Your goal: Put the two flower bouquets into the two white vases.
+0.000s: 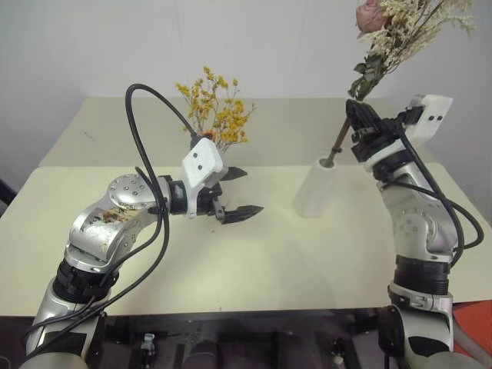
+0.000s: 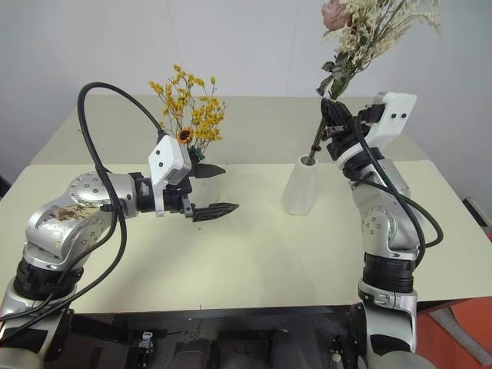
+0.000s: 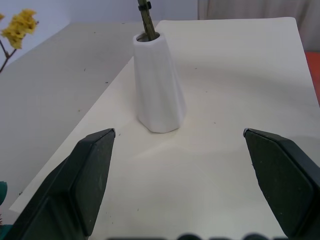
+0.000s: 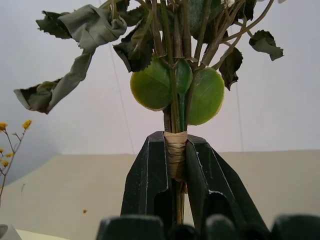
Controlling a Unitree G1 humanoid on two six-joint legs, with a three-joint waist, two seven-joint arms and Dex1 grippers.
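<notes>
Looks like a lab or robot test room: bare white wall (image 1: 92, 46), plain cream tables (image 1: 292, 261) pushed together, only staged props on top, loose black cable (image 1: 146, 131) on the arm.

No text, label, brand or number seems readable on anything in these views.

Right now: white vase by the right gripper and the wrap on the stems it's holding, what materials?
White vase: matte, faceted walls without glare, likely unglazed ceramic or plaster; plastic is possible. Stem wrap: tan, ribbed windings, looks like paper floral tape or twine, pinched in the right gripper.
</notes>
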